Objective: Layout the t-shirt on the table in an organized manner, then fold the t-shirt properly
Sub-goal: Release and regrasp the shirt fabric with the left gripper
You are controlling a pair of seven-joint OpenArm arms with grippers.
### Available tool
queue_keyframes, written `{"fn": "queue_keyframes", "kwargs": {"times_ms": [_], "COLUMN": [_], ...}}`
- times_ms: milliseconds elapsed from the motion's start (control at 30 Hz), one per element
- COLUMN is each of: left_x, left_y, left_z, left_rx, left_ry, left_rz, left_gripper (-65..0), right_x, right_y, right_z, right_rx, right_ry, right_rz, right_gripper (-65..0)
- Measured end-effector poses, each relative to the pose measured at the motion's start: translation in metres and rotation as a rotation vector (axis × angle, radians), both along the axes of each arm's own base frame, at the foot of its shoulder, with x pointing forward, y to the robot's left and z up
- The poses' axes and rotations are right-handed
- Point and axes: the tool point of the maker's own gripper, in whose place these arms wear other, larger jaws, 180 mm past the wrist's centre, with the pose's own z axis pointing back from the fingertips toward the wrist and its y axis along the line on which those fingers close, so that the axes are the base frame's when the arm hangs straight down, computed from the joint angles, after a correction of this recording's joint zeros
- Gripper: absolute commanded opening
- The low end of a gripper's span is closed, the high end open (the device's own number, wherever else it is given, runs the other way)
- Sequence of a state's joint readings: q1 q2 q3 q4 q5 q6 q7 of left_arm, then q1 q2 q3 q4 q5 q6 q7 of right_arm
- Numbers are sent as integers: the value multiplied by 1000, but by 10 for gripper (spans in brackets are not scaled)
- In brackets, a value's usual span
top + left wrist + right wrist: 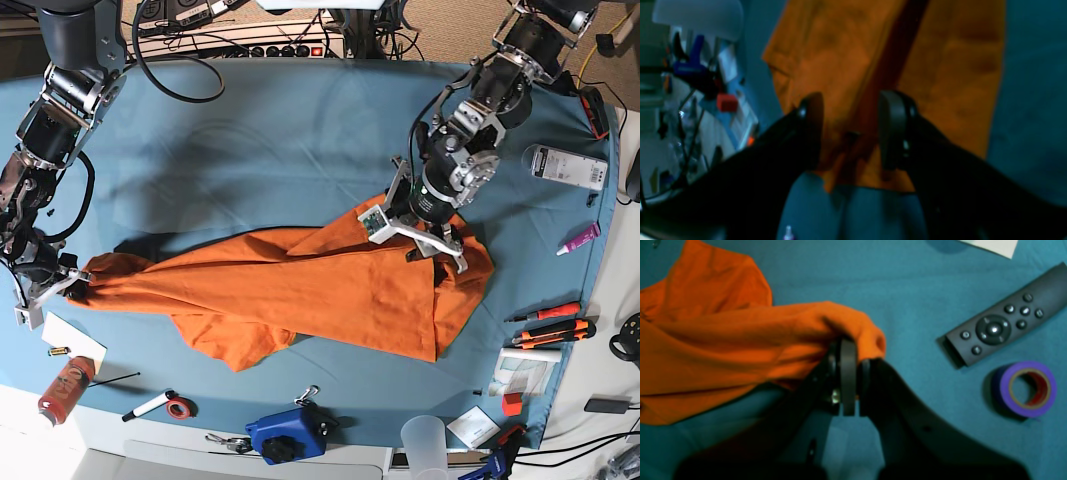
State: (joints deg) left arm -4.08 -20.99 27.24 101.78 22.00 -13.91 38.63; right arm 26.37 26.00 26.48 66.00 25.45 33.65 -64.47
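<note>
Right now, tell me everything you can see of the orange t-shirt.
The t-shirt is plain bright orange soft cloth, with no print. It lies stretched and crumpled across the blue table, not yet flat, with one part folded over on itself. The right gripper is shut on a bunched end, pulling it taut. The left gripper hangs open over the other end, where a dark crease runs between two layers.
</note>
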Motion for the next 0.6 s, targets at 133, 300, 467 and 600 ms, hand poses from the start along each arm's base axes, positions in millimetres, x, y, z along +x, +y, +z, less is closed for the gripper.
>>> {"fn": "queue_keyframes", "kwargs": {"times_ms": [133,300,467,600], "left_x": [13,28,33,30], "left_y": [14,34,33,39], "left_z": [-19,-13,-9,-12], "left_rx": [38,41,36,58], "left_ry": [30,-12,-23,-2], "left_rz": [45,168,167,194], "left_gripper": [-397,-397,-397,-397], "right_x": [0,0,0,0], "right_y": [0,0,0,0], "right_z": [0,0,0,0], "right_rx": [-1,-1,-1,-1], "right_ry": [2,3,3,3], "right_rz": [0,0,0,0], "right_gripper": [-650,-650,-650,-650]}}
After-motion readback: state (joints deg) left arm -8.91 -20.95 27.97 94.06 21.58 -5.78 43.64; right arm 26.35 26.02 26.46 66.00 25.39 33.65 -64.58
